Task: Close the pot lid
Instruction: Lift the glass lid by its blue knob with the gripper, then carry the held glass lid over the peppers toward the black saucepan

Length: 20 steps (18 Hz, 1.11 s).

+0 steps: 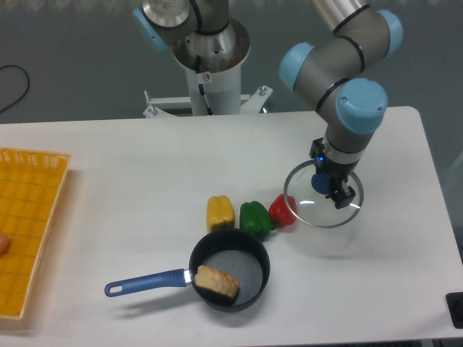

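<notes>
The pot [230, 268] sits near the front of the desk [130, 166], handle pointing left. Just behind it three peppers [252, 215] stand in a row. The lid [323, 195] hangs right of them, under the claw [326, 183]. A tray [26, 224] lies far left.

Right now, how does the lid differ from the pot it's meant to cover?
The lid is see-through glass with a thin metal rim; the pot is dark and opaque. The lid hangs from the gripper by its blue knob, over the table's right side beside the red pepper, while the pot sits on the table, open, with a piece of bread inside. Both are round, similar in width, with blue fittings.
</notes>
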### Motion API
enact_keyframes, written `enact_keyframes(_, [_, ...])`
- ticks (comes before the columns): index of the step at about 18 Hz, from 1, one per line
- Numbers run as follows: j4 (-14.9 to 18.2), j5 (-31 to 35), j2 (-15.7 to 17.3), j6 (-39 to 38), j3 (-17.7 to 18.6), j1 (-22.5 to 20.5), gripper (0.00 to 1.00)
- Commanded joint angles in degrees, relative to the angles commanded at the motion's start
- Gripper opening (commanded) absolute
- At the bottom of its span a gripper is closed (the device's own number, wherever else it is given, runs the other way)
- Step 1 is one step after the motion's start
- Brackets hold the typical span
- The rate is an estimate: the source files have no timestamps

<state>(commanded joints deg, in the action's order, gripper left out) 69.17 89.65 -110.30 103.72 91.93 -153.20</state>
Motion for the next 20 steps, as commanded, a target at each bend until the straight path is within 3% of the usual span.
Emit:
enact_keyframes(8, [2.55, -0.09, 0.7, -10.46, -0.35, 5.19, 0.59])
enact_keyframes(20, [3.34, -5.01, 0.62, -21.18, -0.96, 9.41, 0.59])
